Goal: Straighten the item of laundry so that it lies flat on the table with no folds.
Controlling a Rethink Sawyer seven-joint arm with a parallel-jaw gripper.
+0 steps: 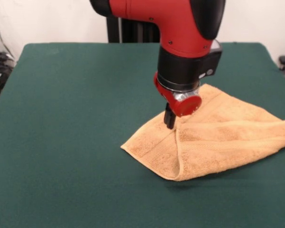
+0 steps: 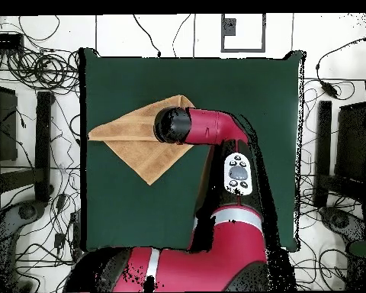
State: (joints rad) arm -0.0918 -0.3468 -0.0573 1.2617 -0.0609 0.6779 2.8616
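I see the gripper (image 1: 170, 124) pressed on the folded towel (image 1: 218, 137) near the table's (image 1: 71, 104) left edge; open or closed, I cannot tell. Dragging could bunch another fold.

towel (image 1: 218, 137) | orange-tan terry, folded over (doubled near edge) | table (image 1: 76, 142) | dark green

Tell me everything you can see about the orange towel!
The towel is orange-tan and fluffy like terry cloth, with a woven band near its edge. It is not flat: one side is folded over the rest, making a rounded fold at the near corner. It lies on the green table, close to one side edge. The gripper points down at it near the fold; whether it touches is unclear.
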